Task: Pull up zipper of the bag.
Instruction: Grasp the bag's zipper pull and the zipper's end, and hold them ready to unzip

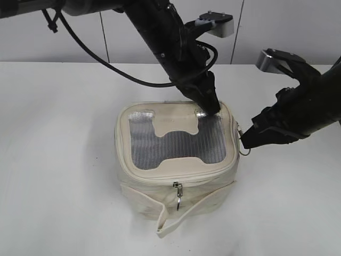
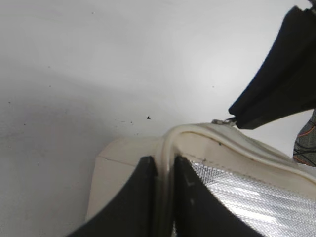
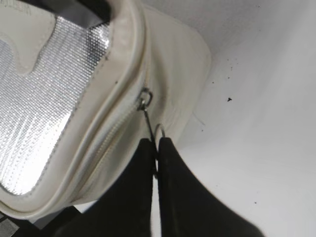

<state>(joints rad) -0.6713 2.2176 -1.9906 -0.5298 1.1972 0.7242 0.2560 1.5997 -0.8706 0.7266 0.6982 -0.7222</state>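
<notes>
Cream bag (image 1: 178,176), left fingers (image 2: 165,197) pinching lid rim, right fingers (image 3: 157,153) clamping zipper (image 3: 118,128) pull.

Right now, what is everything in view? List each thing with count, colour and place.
bag: one, cream with grey mesh lid, centre of table.
zipper: one, cream, round the lid rim.
zipper pulls: two, silver; one at the front, one at the right side.
strap: one, cream, loose at the front.
table: one, white.
left tool: black, pinching the lid's back rim.
right tool: black, shut on the right-side pull.
</notes>
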